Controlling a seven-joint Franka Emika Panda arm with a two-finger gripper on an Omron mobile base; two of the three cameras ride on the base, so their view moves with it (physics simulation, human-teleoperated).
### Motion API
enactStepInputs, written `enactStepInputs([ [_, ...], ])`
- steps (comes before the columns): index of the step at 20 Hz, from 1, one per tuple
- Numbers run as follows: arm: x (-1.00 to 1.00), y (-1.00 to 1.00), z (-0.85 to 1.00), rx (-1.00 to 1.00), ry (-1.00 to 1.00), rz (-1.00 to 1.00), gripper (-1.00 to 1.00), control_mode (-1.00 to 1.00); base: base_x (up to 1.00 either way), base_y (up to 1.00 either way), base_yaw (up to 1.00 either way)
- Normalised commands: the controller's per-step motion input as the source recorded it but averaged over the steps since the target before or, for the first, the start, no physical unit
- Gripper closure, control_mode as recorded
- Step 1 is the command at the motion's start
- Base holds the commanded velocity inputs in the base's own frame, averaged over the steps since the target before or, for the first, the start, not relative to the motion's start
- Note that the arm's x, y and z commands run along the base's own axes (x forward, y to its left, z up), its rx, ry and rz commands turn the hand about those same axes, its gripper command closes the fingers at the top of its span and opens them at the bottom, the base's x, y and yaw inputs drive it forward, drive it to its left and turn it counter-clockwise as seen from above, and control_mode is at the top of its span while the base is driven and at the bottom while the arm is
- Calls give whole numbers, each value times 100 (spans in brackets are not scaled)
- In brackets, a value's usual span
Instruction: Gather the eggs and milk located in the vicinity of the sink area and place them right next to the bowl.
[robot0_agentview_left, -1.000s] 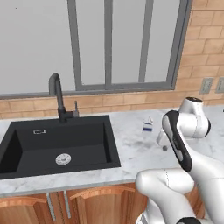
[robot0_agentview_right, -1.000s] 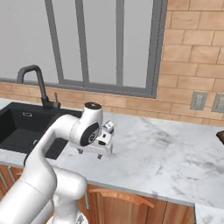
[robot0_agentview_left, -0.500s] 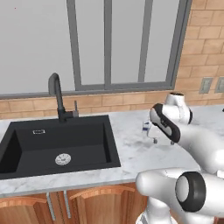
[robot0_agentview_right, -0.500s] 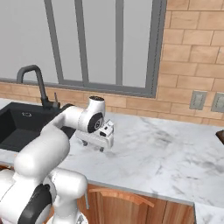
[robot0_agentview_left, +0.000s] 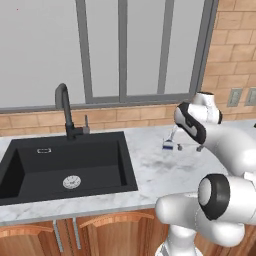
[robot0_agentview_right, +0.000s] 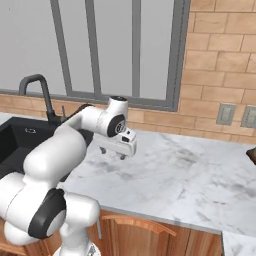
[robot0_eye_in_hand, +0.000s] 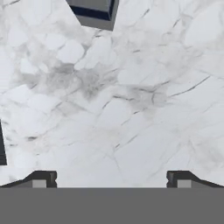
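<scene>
Our gripper (robot0_eye_in_hand: 112, 177) hangs wide open over marble counter (robot0_eye_in_hand: 131, 109) — milk (robot0_eye_in_hand: 94, 12) cut off at hand view's top, orientation unclear.

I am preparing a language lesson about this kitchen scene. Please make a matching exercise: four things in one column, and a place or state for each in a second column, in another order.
Things:
1. milk
2. faucet
3. gripper
4. drain

Places or states:
a. open, over bare marble
b. on the sink floor
c. on the counter, right of the sink
d. behind the sink, by the window

Pairs: 1-c, 2-d, 3-a, 4-b
</scene>
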Motion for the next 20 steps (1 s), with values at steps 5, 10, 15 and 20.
enactStepInputs([
  [5,2,20,44,-2,-13,0,-100,-100,0,0,0],
  [10,40,11,0,-15,-8,0,-100,-100,0,0,0],
  [15,63,1,12,-6,6,-4,-100,-100,0,0,0],
  [20,37,0,1,2,0,-8,-100,-100,0,0,0],
])
